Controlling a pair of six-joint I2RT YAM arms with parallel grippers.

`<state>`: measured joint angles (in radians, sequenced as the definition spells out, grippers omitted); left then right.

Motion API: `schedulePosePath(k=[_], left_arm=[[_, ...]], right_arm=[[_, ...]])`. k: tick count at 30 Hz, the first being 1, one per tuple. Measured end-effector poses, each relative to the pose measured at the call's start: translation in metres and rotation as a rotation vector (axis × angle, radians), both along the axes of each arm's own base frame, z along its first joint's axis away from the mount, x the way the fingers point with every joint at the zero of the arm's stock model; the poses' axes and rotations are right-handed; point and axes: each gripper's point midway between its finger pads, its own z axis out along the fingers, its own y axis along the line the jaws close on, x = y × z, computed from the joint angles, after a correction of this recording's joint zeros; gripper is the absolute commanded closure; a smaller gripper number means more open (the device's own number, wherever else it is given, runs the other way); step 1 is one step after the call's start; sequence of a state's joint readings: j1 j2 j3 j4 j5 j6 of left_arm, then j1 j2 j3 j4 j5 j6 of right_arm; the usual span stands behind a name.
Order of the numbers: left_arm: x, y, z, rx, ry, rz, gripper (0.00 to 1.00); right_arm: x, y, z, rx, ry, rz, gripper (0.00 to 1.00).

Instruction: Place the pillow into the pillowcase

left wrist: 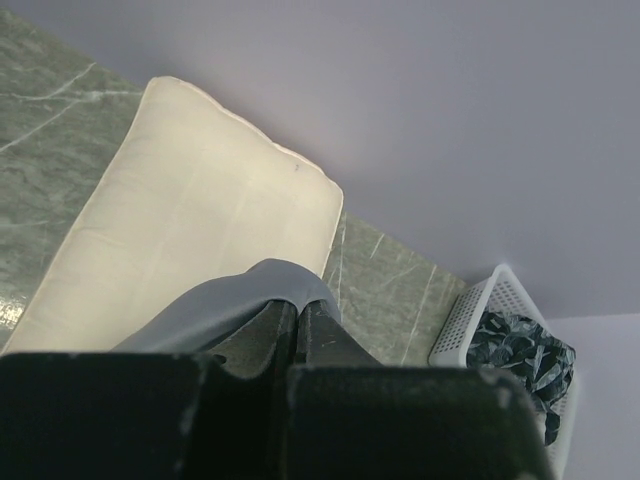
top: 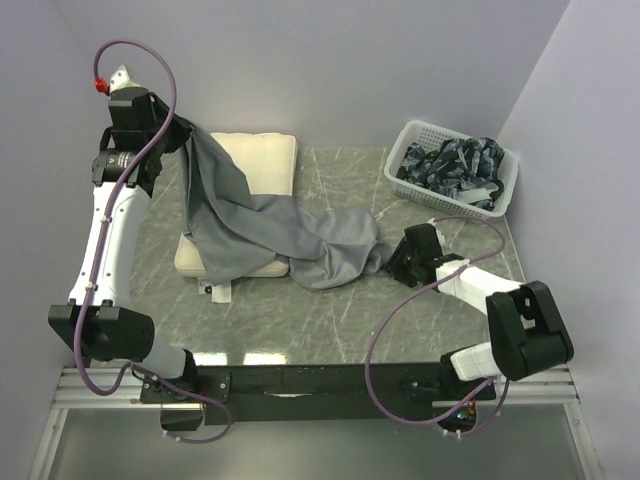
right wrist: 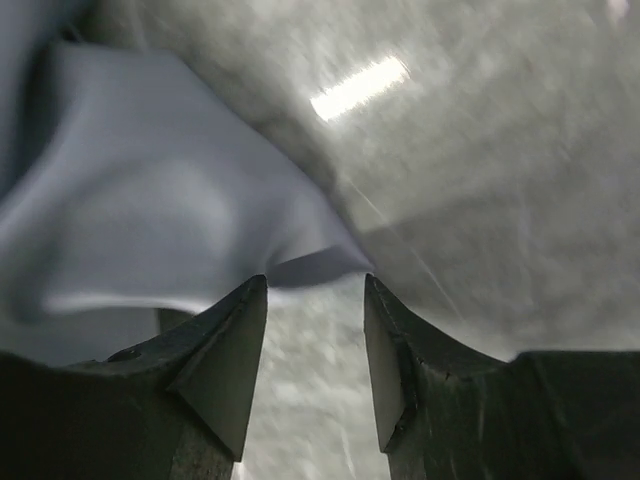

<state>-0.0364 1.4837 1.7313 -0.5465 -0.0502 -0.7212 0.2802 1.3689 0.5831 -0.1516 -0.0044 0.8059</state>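
The cream pillow (top: 262,160) lies on the left half of the table, partly covered by the grey pillowcase (top: 270,235). My left gripper (top: 178,138) is shut on one edge of the pillowcase (left wrist: 225,305) and holds it raised above the pillow (left wrist: 190,220). The cloth hangs down from it and trails right across the table. My right gripper (top: 392,258) is open low at the pillowcase's right end. In the right wrist view the grey cloth edge (right wrist: 170,200) lies just beyond its fingertips (right wrist: 250,300), with bare table between the jaws.
A white basket (top: 455,165) of dark patterned cloths stands at the back right corner. It also shows in the left wrist view (left wrist: 500,330). A small white tag (top: 220,291) lies by the pillow's front edge. Walls close in at the back and both sides.
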Motion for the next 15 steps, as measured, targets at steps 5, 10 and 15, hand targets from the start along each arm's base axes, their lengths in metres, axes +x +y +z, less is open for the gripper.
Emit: schedulePosePath(k=[5, 10, 15], left_arm=[[0.002, 0.007, -0.001, -0.002, -0.002, 0.016, 0.99], [0.004, 0.012, -0.006, -0.005, 0.008, 0.028, 0.99], [0.004, 0.019, -0.011, -0.004, 0.018, 0.048, 0.99]], right_arm=[[0.017, 0.006, 0.0, 0.0, -0.031, -0.017, 0.62], [0.029, 0.005, -0.004, -0.022, -0.022, -0.029, 1.0], [0.036, -0.011, 0.022, -0.079, -0.051, -0.046, 1.0]])
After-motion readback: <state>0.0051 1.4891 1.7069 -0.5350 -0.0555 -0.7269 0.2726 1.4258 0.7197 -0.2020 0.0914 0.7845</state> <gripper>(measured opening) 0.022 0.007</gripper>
